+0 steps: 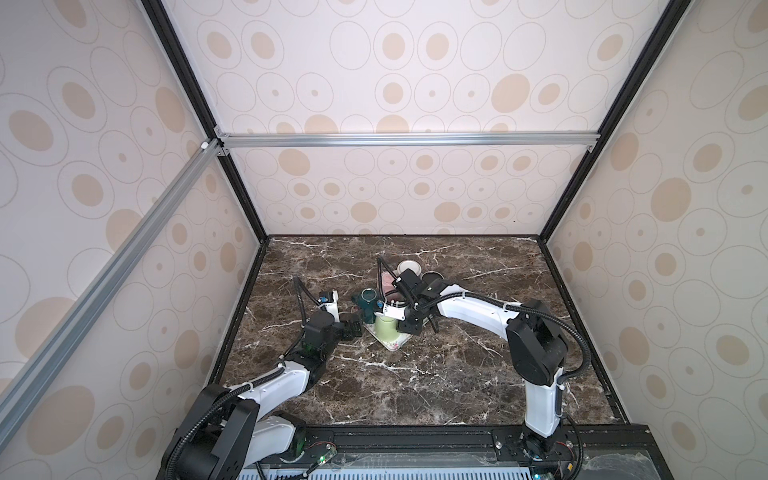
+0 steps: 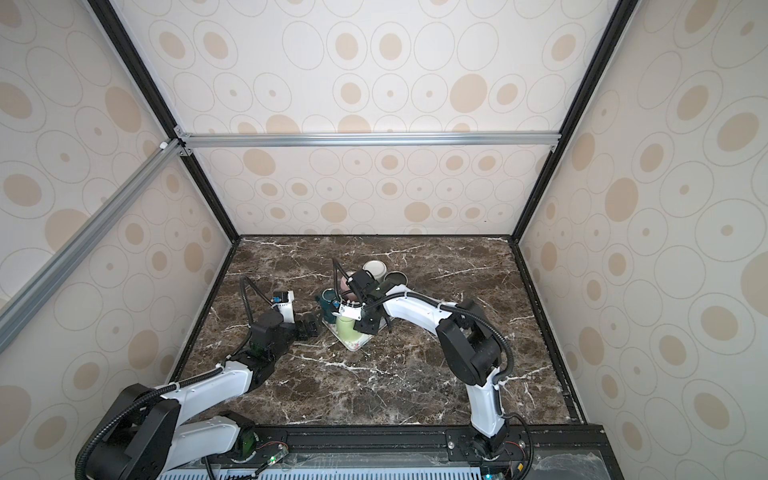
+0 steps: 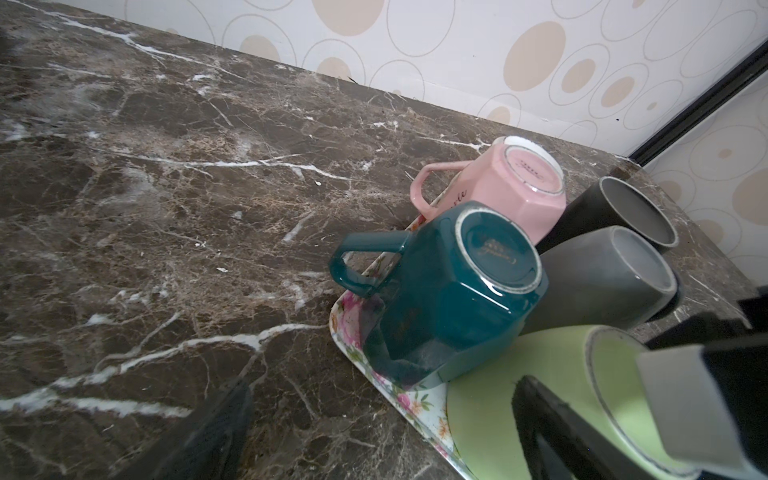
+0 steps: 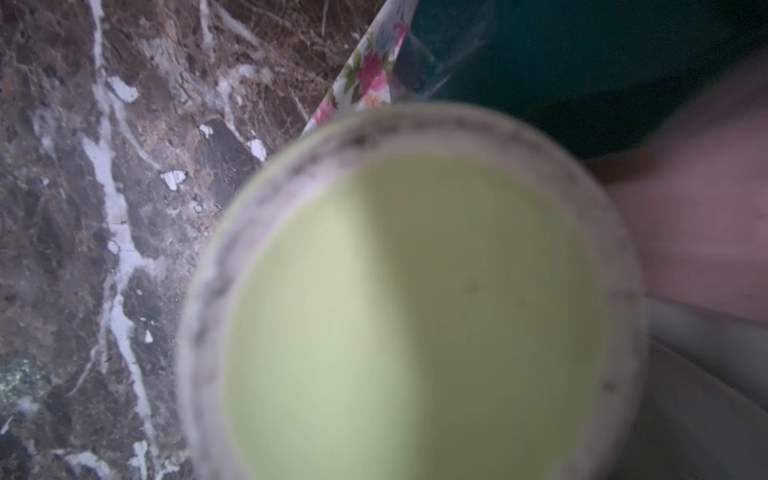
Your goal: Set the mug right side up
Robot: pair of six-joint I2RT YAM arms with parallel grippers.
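Mug [image 1: 385, 329], upside down at the tray [image 1: 393, 345] corner, stands between the right pincer [image 3: 602, 386] and its 2 fingers [image 3: 681, 395] (whether they grip, I cannot tell).

A table [image 1: 415, 386] of dark brown marble with white veins forms the floor of a booth. Behind the table stands a back wall [image 1: 395, 191], papered cream with tan ovals and thin rings. The same paper covers the left wall [image 1: 83, 199] and right wall [image 1: 685, 249] beside the table. High above the table's far edge a silver bar [image 1: 407, 139] crosses between black posts [image 1: 578, 174]. A black rail [image 1: 415, 440] lines the table's near edge. The light is soft and even.
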